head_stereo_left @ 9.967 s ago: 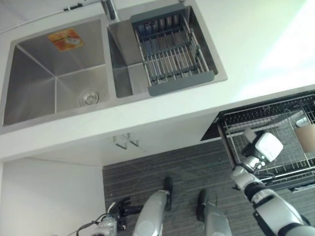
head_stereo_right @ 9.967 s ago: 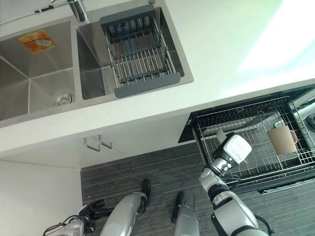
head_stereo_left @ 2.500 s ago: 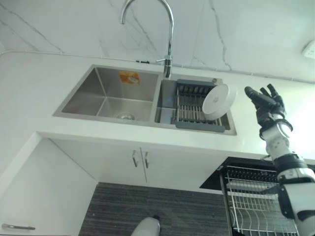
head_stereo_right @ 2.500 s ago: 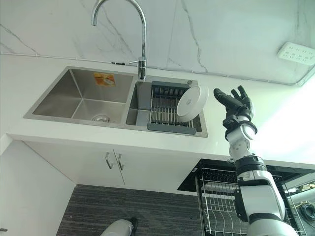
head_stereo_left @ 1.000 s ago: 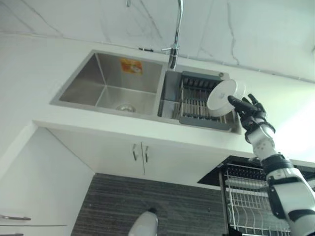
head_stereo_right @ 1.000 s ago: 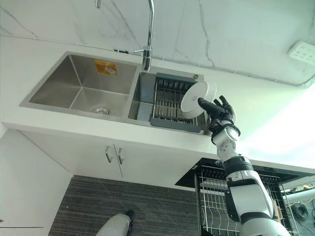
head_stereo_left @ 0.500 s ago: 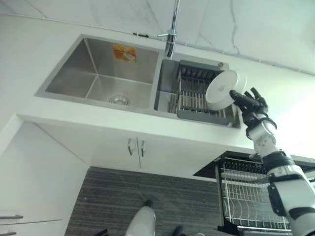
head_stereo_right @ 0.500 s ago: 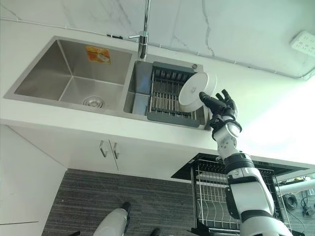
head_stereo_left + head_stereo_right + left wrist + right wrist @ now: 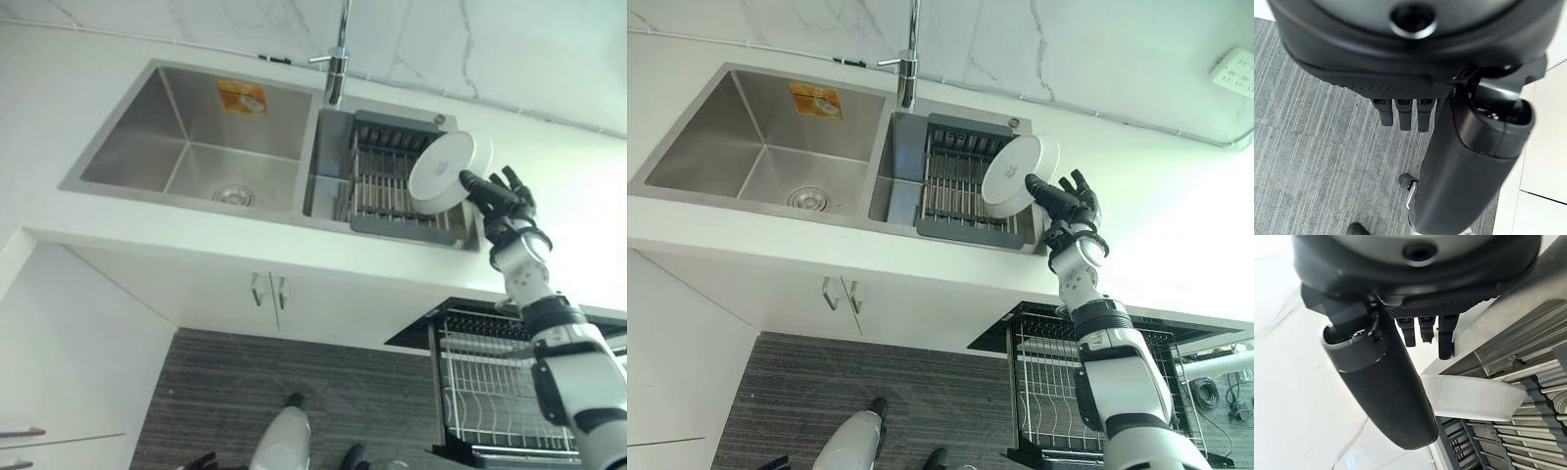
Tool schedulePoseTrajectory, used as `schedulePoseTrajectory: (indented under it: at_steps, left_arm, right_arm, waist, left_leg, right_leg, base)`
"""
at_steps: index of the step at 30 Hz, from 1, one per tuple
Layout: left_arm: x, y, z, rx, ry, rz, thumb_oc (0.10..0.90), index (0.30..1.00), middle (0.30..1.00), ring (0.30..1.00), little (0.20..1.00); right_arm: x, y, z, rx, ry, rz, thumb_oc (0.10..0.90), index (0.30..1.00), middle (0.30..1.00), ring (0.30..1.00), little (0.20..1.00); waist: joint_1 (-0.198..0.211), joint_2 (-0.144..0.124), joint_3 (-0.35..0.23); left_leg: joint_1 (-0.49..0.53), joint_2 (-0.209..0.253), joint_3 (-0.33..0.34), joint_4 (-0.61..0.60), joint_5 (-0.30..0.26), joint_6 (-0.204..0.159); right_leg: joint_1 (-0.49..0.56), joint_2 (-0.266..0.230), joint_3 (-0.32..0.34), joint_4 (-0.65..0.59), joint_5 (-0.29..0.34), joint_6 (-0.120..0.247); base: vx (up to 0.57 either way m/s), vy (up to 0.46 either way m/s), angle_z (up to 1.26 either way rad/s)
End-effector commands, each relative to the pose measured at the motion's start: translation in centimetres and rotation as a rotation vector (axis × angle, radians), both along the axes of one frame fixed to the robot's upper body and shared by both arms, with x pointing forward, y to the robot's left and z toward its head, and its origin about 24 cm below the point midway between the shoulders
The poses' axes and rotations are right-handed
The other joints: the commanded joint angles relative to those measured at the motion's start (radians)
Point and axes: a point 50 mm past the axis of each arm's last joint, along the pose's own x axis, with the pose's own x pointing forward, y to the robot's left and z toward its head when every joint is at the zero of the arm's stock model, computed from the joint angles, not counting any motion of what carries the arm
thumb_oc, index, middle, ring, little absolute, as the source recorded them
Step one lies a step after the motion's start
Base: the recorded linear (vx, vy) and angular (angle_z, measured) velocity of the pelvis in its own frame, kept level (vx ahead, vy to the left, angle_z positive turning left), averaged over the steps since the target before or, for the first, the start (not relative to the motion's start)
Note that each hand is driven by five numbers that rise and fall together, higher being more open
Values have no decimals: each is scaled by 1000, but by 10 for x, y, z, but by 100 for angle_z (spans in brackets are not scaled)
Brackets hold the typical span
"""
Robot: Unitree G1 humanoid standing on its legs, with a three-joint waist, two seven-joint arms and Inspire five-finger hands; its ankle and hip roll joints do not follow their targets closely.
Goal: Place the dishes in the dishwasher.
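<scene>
The round white dish (image 9: 449, 172) stands tilted on its edge at the right end of the dark grey wire drying rack (image 9: 397, 178), which sits in the right bowl of the shiny steel double sink (image 9: 196, 137). The robot's right hand (image 9: 498, 199) is up at the counter, just to the right of the dish. Its fingers (image 9: 1422, 331) are held out fairly straight and spread, and they reach toward the dish's rim. The thumb (image 9: 1378, 382) lies along the near side of the dish, with the rim sitting between thumb and fingers. I think the hand is not squeezing yet, so nothing is held. The dish's flat face looks toward the sink, so the hand must close across its thin edge. The right hand is much the nearer one. The left hand (image 9: 1410, 105) hangs low over the grey striped floor (image 9: 323, 392), fingers straight down, empty. The black wire dishwasher rack (image 9: 500, 392) is pulled out below, to the right.
</scene>
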Motion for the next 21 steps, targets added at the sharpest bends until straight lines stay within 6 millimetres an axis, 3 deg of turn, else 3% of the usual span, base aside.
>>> schedulePoseTrajectory:
  at_steps: [1, 11, 18, 21]
  left_arm:
    - [-31, 17, 3, 56, 63, 12, 800, 900, 900, 900, 900]
    - [-29, 16, 3, 47, 54, 14, 800, 900, 900, 900, 900]
    - [-27, 19, 5, 58, 38, 8, 800, 900, 900, 900, 900]
    - [-22, 18, 6, 58, 12, 1, 800, 900, 900, 900, 900]
  right_arm:
    - [7, 8, 49, -75, -180, 32, 800, 900, 900, 900, 900]
    - [9, 16, 58, -130, -205, 78, 800, 900, 900, 900, 900]
    - [9, 16, 54, -97, -183, 72, 800, 900, 900, 900, 900]
    - [10, 16, 43, -54, -152, 82, 800, 900, 900, 900, 900]
  waist:
    - [26, 19, -86]
    - [34, 22, -84]
    - [38, 23, -85]
    - [44, 26, -83]
  left_leg:
    - [22, 50, 5, -43, -6, -59]
    - [22, 39, -15, -43, -4, -56]
    - [22, 41, -14, -43, -4, -59]
    - [23, 40, -16, -43, -3, -60]
  right_leg:
    - [-29, -44, 41, 22, 59, 43]
    - [-25, -46, 42, 22, 58, 43]
    - [-22, -47, 33, 22, 55, 42]
    - [-20, -47, 28, 22, 54, 40]
  base:
    - [48, 9, -2]
    - [4, 1, 0]
    - [0, 0, 0]
    - [0, 0, 0]
